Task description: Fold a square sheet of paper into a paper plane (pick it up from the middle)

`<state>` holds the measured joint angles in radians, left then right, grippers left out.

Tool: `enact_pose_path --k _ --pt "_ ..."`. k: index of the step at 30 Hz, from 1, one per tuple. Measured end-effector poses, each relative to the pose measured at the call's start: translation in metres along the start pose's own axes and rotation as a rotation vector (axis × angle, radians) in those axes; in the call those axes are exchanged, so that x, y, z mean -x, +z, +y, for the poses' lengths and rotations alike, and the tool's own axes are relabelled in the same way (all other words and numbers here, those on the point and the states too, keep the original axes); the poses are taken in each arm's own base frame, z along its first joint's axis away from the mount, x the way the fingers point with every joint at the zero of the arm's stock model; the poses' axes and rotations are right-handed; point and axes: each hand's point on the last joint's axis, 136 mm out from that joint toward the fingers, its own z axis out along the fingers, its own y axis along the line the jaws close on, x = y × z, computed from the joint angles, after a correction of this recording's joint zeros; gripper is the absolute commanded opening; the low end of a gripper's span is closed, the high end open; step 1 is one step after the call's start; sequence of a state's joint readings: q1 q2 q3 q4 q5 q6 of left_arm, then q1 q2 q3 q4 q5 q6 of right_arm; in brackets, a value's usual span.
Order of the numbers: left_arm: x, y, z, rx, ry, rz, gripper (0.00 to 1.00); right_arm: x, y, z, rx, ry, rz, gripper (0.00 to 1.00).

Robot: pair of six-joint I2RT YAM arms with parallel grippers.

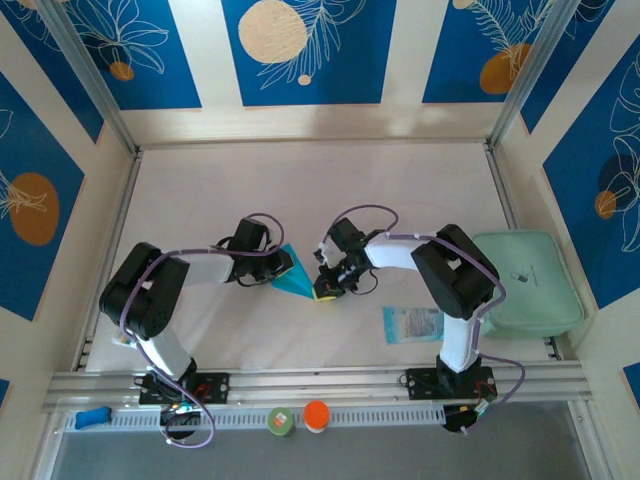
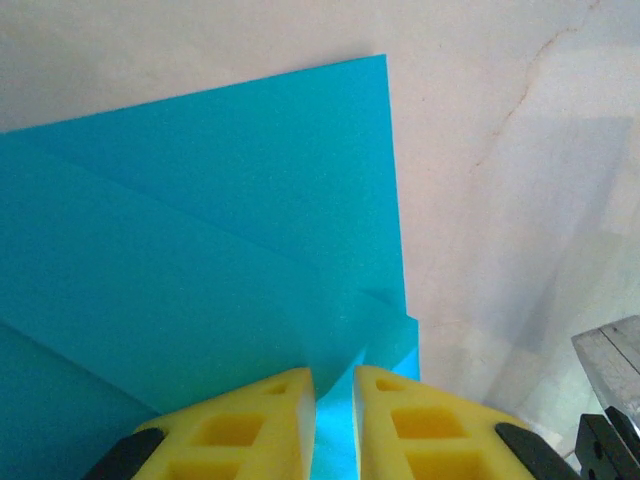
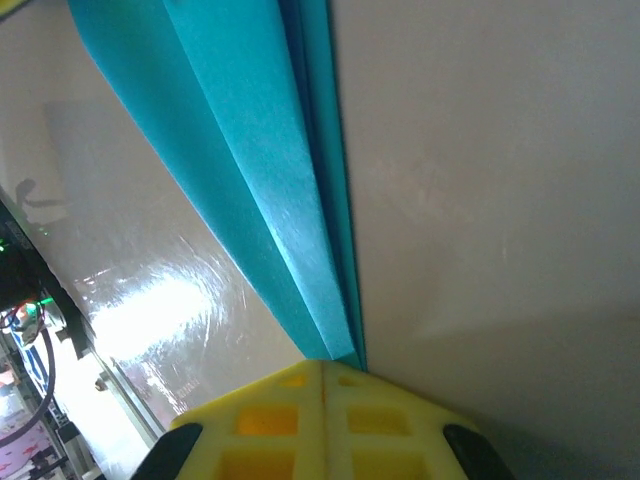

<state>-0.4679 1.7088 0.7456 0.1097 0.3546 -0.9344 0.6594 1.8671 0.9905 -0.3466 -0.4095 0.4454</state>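
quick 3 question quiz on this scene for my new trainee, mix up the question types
1. True or false: the mint-green pad lies at the table's left side.
2. The cyan paper is held by: A) the left gripper alone B) the right gripper alone C) both.
3. Fill in: near the right arm's base lies a pale printed ____.
Key: 1 false, the mint-green pad lies at the right; 2 B; 3 packet.

The square sheet of paper (image 2: 200, 250) is seen as matt; the table (image 3: 480, 180) is finished smooth and faintly glossy; the left fingers (image 2: 250, 425) are moulded in matt plastic.
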Motion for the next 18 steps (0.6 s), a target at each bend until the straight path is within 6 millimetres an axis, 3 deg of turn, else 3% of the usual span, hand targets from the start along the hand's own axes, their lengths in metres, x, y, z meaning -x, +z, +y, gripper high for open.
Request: enact_pose_path --k 6,13,18 --pt "0.000 0.000 0.000 -0.001 0.000 0.000 0.21 -0.019 -0.010 -0.004 -0.022 0.005 -0.004 0.00" --pt "0.000 0.000 0.000 -0.001 0.000 -0.001 0.21 0.012 -0.031 0.029 0.002 -0.081 -0.115 0.00" --pt "0.000 0.000 0.000 -0.001 0.000 -0.001 0.21 0.038 -0.024 0.039 -0.012 -0.110 -0.137 0.00"
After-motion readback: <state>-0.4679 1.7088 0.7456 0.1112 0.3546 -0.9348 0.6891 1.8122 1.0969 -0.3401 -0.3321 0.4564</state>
